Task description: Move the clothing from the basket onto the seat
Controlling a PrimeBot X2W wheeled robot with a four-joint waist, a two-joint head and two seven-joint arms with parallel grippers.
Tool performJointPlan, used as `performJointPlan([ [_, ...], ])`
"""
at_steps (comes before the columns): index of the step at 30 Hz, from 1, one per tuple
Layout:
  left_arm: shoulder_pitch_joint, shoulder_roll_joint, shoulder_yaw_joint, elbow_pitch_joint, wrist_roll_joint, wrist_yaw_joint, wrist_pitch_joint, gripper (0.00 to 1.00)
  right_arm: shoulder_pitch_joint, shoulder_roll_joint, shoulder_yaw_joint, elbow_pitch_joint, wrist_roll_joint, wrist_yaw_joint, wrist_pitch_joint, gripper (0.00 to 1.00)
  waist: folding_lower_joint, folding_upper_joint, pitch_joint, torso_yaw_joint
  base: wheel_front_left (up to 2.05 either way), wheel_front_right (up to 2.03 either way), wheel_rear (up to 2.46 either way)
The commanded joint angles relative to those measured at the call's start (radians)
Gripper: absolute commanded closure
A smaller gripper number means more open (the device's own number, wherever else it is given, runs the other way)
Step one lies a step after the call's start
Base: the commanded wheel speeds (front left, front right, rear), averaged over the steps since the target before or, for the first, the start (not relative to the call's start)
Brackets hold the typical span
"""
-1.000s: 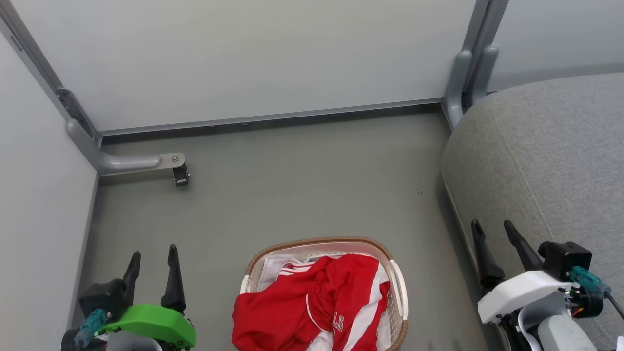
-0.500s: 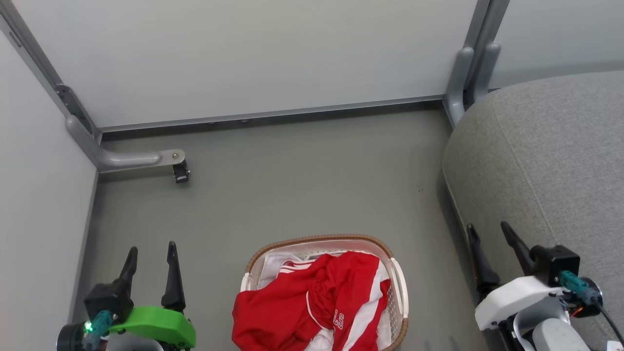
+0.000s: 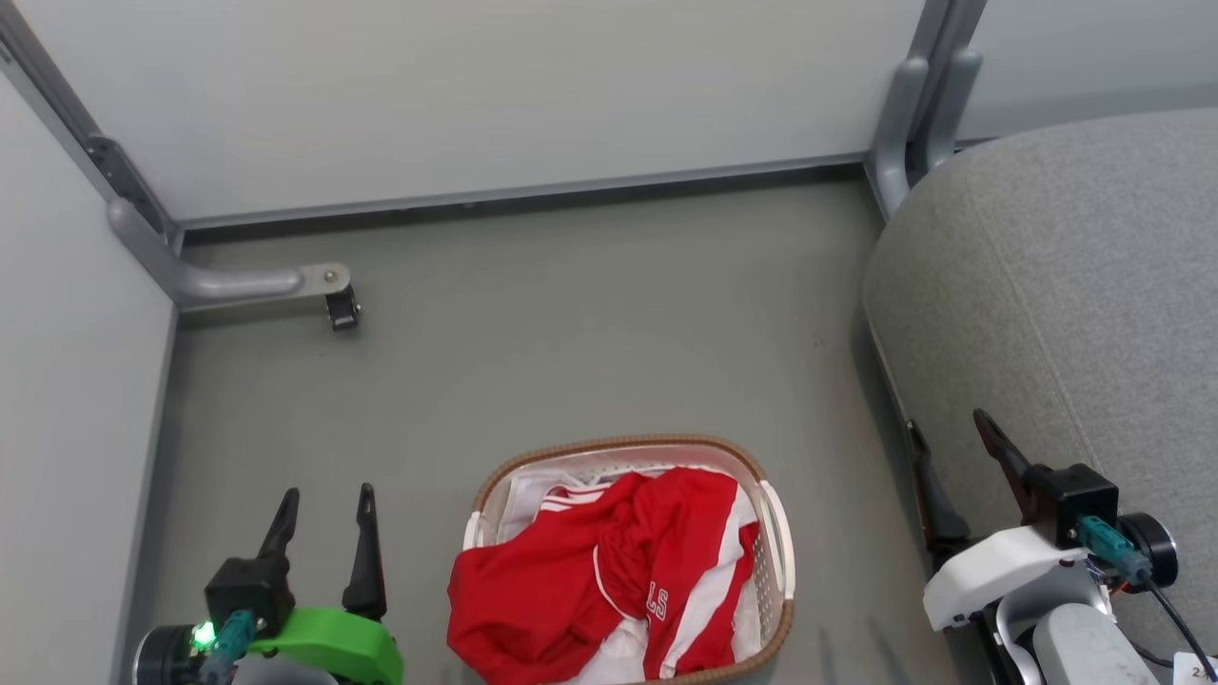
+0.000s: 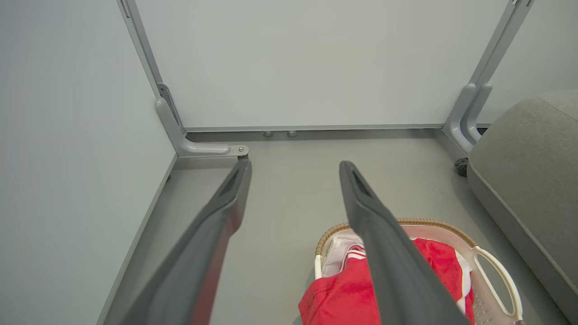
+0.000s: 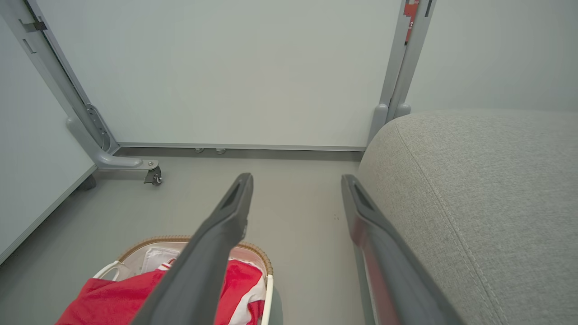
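The red sports clothing with white stripes [image 3: 590, 580] lies bunched inside the oval white perforated plastic basket with brown woven rim [image 3: 618, 445], which stands on the grey floor [image 3: 571, 333] near the large rounded grey fabric seat [image 3: 1075, 285]. The left gripper [image 3: 327, 493] and the right gripper [image 3: 946, 422] have their dark fingers spread apart and hold nothing, one at each side of the basket.

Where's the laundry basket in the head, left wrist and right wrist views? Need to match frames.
Head view: basket at bottom centre, reaching the lower edge.
Left wrist view: basket at lower right, cut by the bottom edge.
Right wrist view: basket at lower left, cut by the bottom edge.
Shared landmark: the grey partition foot, up and left of the basket in all three.
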Motion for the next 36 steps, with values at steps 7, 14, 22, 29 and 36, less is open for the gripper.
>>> performJointPlan([
  [7,-0.082,-0.002,-0.05,0.086,0.056,-0.017,-0.018,0.0,-0.059,0.008,0.007,-0.015,-0.052,0.0,-0.02,0.0,0.0,-0.0001,0.156,-0.029,0.0,0.0,0.0],
  [14,-0.177,-0.002,-0.107,0.173,0.056,-0.024,-0.017,0.0,-0.121,0.014,0.011,-0.044,-0.034,0.0,-0.02,0.0,0.0,-0.0001,0.292,-0.057,0.0,0.0,0.0],
  [22,-0.304,-0.002,-0.168,0.277,0.04,-0.021,-0.017,0.0,-0.19,0.021,0.024,-0.079,-0.022,0.0,-0.02,0.0,0.0,-0.0001,0.445,-0.085,0.0,0.0,0.0],
  [29,-0.441,-0.001,-0.256,0.391,0.061,-0.025,-0.017,0.0,-0.24,0.027,0.03,-0.105,-0.007,0.0,-0.02,0.0,0.0,-0.0001,0.566,-0.106,0.0,0.0,0.0],
  [36,-0.583,0.0,-0.307,0.542,0.099,-0.015,-0.017,0.0,-0.28,0.037,0.058,-0.125,0.005,0.0,-0.02,0.0,0.0,-0.0001,0.656,-0.137,0.0,0.0,0.0],
])
